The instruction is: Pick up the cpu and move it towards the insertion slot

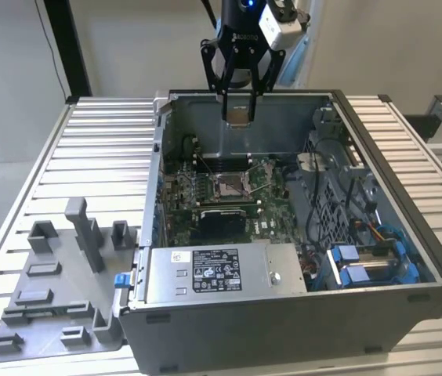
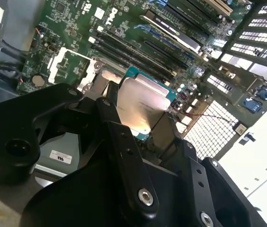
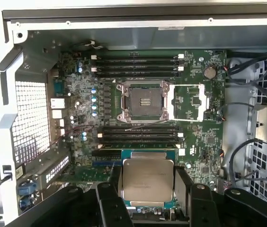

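My gripper (image 1: 239,112) hangs over the back part of the open computer case (image 1: 432,258), shut on the cpu (image 1: 239,115), a thin square chip with a pale silvery top. In both wrist views the cpu (image 3: 147,178) (image 2: 140,106) sits clamped between the two black fingers (image 3: 183,185). The insertion slot (image 1: 229,186) (image 3: 143,100), a square socket with a shiny metal frame and brownish centre, lies on the green motherboard below, and the chip is held above the board, apart from it. The socket's metal cover plate (image 3: 190,101) is folded open beside it.
A labelled silver power-supply box (image 1: 213,270) sits at the case's front. Blue drive brackets (image 1: 378,262) and cables fill the exterior view's right side of the case. A grey plastic tray (image 1: 56,290) with upright blocks rests on the ribbed metal table (image 1: 103,157). Black memory slots (image 3: 136,66) flank the socket.
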`<state>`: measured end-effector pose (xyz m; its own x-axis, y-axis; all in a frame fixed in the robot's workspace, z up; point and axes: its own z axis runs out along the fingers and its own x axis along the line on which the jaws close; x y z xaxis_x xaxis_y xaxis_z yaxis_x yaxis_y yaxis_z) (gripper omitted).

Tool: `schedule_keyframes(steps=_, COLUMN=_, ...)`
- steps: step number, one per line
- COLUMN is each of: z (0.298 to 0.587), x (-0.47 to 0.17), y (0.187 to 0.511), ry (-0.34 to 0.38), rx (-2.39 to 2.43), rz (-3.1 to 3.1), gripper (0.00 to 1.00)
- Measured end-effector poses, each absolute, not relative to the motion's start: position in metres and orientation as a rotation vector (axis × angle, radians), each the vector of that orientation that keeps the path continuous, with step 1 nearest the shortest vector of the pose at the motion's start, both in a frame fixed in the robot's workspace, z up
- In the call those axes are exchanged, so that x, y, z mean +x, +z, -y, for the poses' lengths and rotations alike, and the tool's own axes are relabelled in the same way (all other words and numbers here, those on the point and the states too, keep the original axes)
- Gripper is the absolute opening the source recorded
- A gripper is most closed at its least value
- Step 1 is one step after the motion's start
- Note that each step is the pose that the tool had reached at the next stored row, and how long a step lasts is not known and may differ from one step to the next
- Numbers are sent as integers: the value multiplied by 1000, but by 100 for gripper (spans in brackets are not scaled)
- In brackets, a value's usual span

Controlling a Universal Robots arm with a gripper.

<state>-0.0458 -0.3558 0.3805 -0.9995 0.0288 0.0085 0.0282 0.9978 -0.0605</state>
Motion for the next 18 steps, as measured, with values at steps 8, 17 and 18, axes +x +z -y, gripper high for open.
schedule_keyframes(steps=8, z=353, x=-44, y=380, ry=95, rx=-45, rz=3130, gripper=0)
schedule_keyframes(steps=17, z=342, x=-40, y=379, ry=95, rx=-45, rz=3130, gripper=0)
schedule_keyframes(steps=18, z=341, x=-40, y=378, ry=95, rx=-45, rz=3130, gripper=0)
